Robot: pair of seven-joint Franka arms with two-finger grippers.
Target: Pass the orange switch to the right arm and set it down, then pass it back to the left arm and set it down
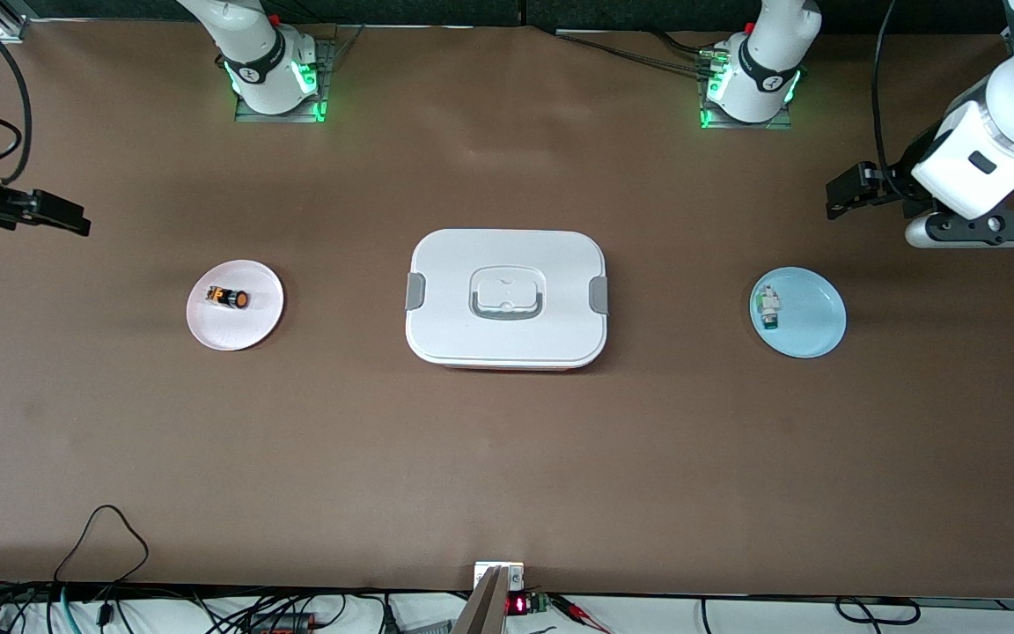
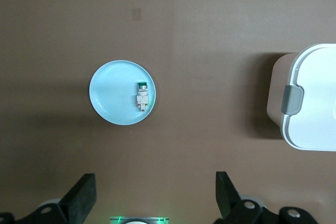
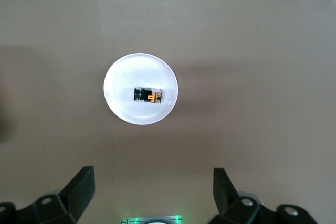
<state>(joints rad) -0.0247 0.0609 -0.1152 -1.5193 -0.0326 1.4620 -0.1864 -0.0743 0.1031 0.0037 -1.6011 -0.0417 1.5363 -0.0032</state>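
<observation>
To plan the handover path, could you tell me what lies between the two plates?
In the front view, the white box sits on the table between the pink plate and the blue plate.

You'll find almost nothing to read here. A small display (image 1: 517,605) at the desk (image 1: 507,458) edge nearest the front camera glows with red digits, but they are too small to make out. The dark bands around the two arm bases carry a small white mark each, possibly a logo, not legible. The box (image 1: 507,299) and both plates show no lettering.
</observation>
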